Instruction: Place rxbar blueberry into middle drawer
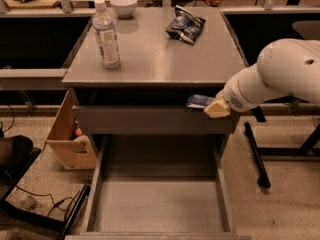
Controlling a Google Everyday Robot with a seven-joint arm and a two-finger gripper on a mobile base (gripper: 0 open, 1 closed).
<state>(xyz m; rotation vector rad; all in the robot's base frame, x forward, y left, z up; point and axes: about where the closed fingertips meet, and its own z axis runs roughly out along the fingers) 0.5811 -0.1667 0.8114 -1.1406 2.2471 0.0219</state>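
My gripper (212, 106), on the white arm reaching in from the right, is shut on the rxbar blueberry (198, 101), a small dark blue bar with a pale label. It holds the bar in the air just in front of the cabinet's front edge, above the closed flat drawer panel (150, 120). The middle drawer (155, 206) is pulled open below, a wide grey tray with low side walls. The bar is over the drawer's far right part, well above its floor.
On the cabinet top (160, 59) stand a water bottle (105, 34), a white bowl (123, 5) and a blue-and-white snack bag (185, 25). A cardboard box (67, 139) sits on the floor at left. A black stand leg (256, 154) lies at right.
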